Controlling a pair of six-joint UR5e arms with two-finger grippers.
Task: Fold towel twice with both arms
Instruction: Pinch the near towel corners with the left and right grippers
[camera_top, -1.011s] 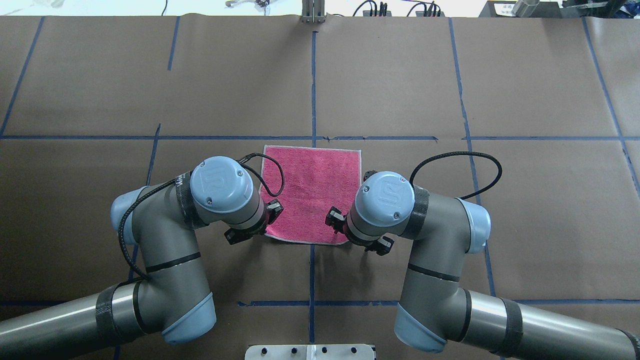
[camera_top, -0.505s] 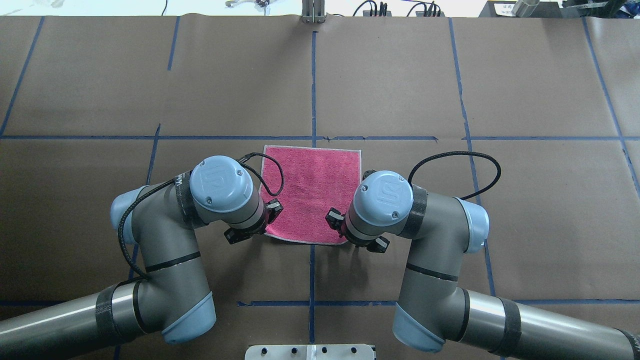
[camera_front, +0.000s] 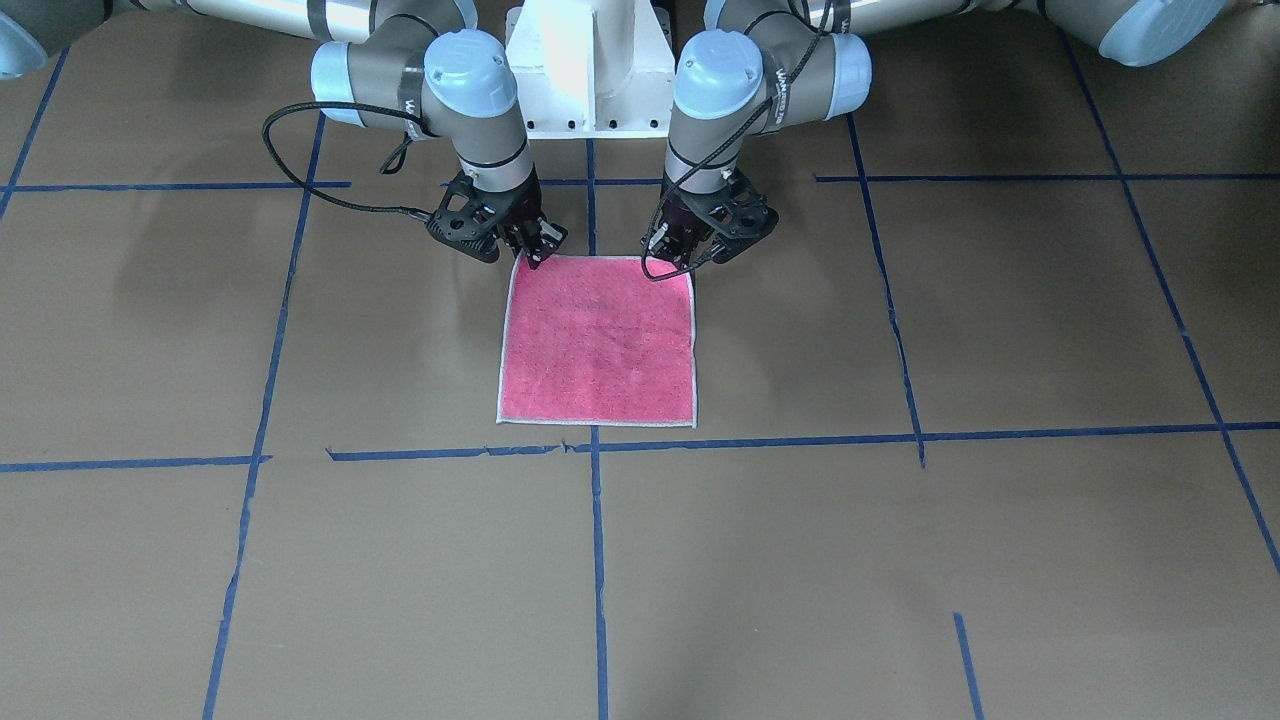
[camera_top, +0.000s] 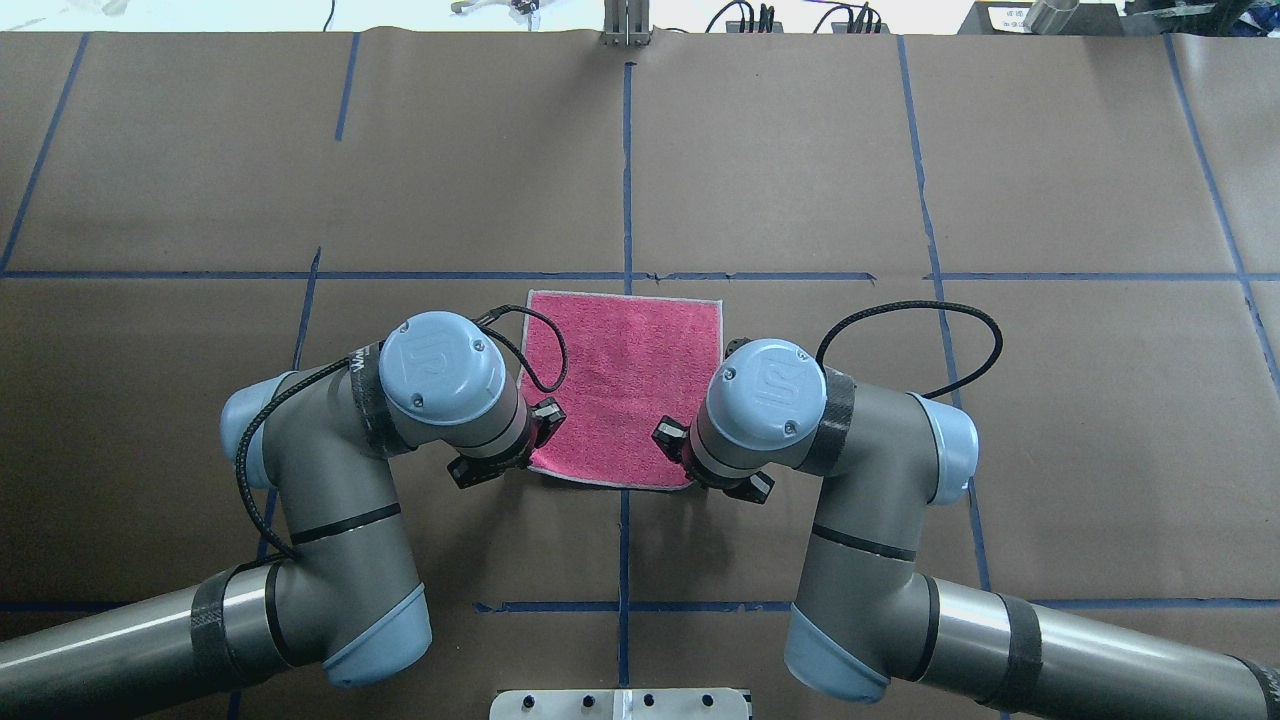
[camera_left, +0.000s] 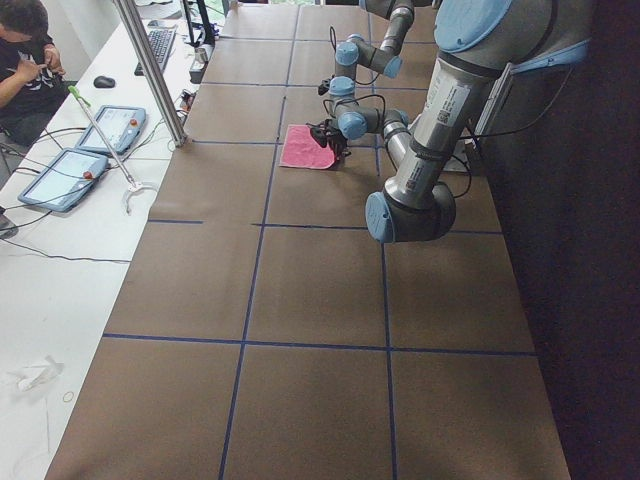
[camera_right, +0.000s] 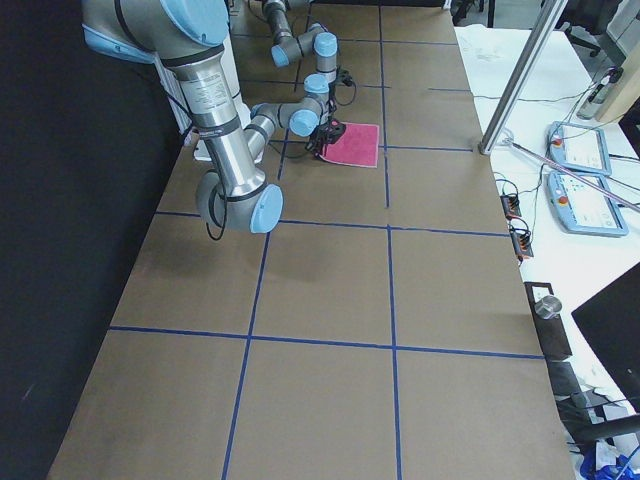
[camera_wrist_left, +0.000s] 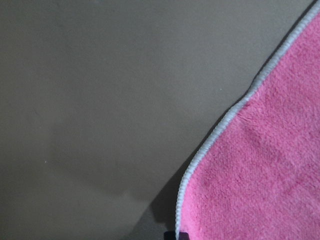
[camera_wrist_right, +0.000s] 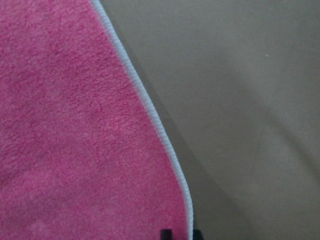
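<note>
Two towel (camera_front: 597, 340) corners under the fingers (camera_front: 531, 245), can't tell if pinched; first fold next, lift together.

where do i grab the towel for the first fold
The two corners nearest the robot, from above, left gripper on one and right gripper on the other: the towel lies flat and square, so only its edges can be pinched.
</note>
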